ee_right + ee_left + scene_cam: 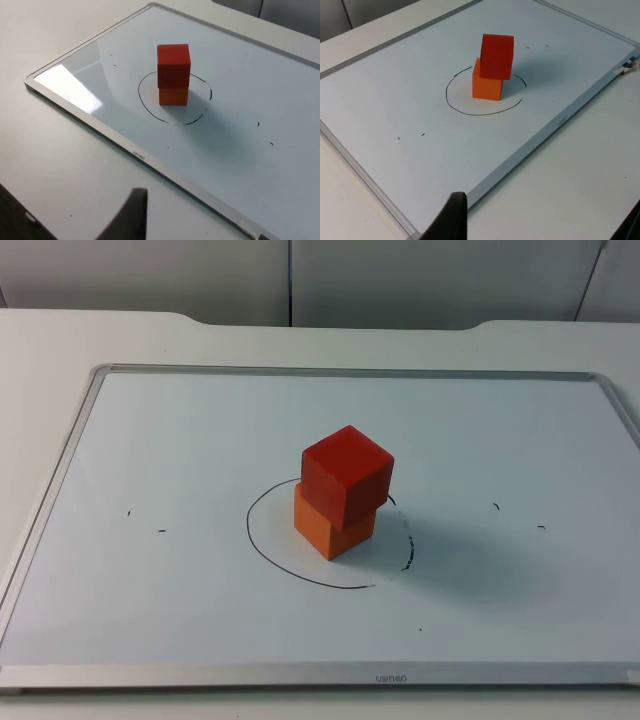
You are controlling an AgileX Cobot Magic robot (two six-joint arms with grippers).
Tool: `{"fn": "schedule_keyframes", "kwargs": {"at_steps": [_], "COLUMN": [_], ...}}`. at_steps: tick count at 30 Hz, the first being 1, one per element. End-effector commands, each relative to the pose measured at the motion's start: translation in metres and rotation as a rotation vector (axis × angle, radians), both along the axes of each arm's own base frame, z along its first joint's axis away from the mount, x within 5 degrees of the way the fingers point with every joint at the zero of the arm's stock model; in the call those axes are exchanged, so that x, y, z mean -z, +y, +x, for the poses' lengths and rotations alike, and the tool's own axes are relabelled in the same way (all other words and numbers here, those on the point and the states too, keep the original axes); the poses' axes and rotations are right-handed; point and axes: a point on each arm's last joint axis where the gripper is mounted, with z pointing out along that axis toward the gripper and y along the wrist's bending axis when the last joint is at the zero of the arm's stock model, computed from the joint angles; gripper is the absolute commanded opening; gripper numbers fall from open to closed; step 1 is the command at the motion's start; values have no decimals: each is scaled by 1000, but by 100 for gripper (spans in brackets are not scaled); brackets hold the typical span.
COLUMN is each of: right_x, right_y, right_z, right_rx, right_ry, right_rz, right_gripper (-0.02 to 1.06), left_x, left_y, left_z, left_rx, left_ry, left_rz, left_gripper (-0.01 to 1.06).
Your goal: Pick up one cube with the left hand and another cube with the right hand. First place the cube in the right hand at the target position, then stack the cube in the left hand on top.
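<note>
A red wooden cube (pixel 346 475) sits slightly askew on an orange wooden cube (pixel 333 525) inside the hand-drawn circle (pixel 262 540) on a whiteboard (pixel 150 450) on the white table (pixel 100 335); stacking looks finished, both end effectors' openings cannot be told.

A red cube (pixel 173 65) sits on an orange cube (pixel 173 96) inside a hand-drawn black circle (pixel 150 105) on the whiteboard (pixel 90 100). The black shape nearby is probably the right gripper's fingertip (pixel 131 212).
</note>
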Motion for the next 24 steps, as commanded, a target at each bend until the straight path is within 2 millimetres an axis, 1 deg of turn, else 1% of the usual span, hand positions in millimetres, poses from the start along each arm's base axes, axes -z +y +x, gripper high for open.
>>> {"fn": "schedule_keyframes", "kwargs": {"at_steps": [1, 18, 20, 24], "right_x": [2, 2, 2, 2], "right_y": [1, 1, 1, 1], "right_z": [0, 0, 0, -1], "right_rx": [-11, -9, 14, 119], "right_ry": [0, 0, 0, 0], "right_rz": [-1, -2, -2, -2], "right_gripper": [105, 105, 105, 105], "left_x": [0, 0, 0, 0], "left_y": [-1, -1, -1, -1], "left_z": [0, 0, 0, 0], "left_rx": [7, 7, 7, 7], "left_ry": [-2, -2, -2, -2], "left_rz": [-19, -19, -19, -19], "left_gripper": [105, 105, 105, 105]}}
